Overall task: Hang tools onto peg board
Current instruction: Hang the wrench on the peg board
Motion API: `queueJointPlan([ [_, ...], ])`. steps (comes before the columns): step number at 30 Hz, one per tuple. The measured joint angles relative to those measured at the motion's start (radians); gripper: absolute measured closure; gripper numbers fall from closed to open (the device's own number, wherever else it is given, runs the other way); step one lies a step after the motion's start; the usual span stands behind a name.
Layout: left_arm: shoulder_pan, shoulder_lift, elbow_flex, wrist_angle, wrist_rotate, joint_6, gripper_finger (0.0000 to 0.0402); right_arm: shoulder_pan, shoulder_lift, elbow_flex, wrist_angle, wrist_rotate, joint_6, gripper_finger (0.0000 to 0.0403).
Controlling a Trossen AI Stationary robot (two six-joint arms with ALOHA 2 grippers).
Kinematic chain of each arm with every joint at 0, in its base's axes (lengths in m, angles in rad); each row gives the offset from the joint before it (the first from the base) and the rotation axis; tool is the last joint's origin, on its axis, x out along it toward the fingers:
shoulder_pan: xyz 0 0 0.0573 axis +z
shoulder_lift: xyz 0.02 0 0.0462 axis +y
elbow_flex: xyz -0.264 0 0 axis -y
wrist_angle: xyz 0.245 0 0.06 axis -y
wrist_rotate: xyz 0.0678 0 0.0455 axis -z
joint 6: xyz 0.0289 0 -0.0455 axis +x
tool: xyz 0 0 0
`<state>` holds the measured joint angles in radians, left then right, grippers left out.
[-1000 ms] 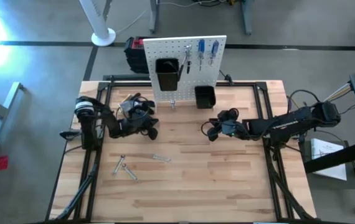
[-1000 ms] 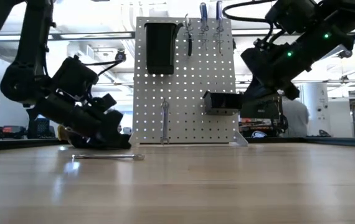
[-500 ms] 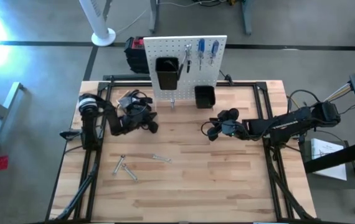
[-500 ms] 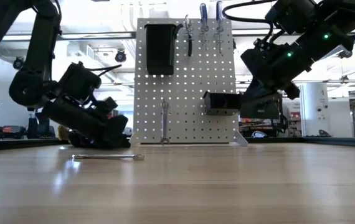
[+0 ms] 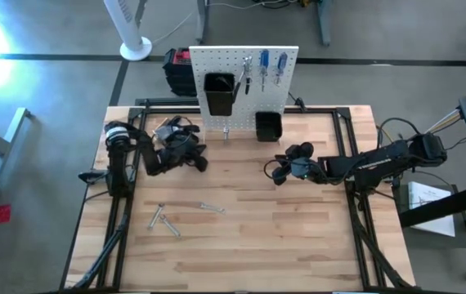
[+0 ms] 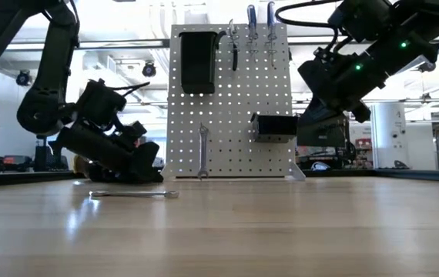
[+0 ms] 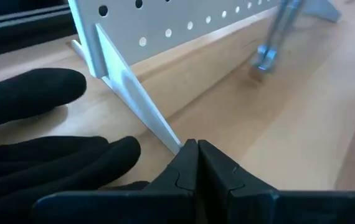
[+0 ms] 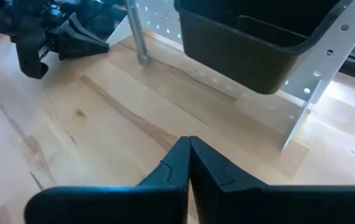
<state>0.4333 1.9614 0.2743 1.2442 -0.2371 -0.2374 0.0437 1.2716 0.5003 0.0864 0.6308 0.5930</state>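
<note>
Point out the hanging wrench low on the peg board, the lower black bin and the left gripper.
hanging wrench (image 6: 202, 151), low view, on its silver shaft.
lower black bin (image 8: 252, 53), right wrist view, on its front wall.
left gripper (image 7: 197, 151), left wrist view, where the fingertips meet, shut, beside the peg board's foot.

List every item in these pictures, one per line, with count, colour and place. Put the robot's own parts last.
peg board: one, white, upright at the table's far edge.
bins: two, black, on the peg board, one high, one lower.
screwdrivers: two, blue-handled, hanging at the board's top.
wrench on the board: one, silver, hanging low on the board.
loose tools: a few, silver, lying on the table near the left arm.
gloves: black, on the table beside the board's foot.
table: one, light wood.
fan: one, white, on the floor beyond the table.
left claw: dark, shut, low by the gloves.
right claw: dark, shut, above the table before the lower bin.
</note>
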Motion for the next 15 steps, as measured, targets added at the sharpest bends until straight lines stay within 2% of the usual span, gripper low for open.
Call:
queueJointPlan([
  [11,-0.083,-0.206,-0.164,-0.014,0.299,-0.103,0.0401,0.033,0.0,0.0,0.006,0.0,0.019,0.0403],
  [15,-0.156,-0.309,-0.219,-0.024,0.332,-0.176,0.0401,0.033,0.0,0.0,0.008,-0.002,0.039,0.0403],
])
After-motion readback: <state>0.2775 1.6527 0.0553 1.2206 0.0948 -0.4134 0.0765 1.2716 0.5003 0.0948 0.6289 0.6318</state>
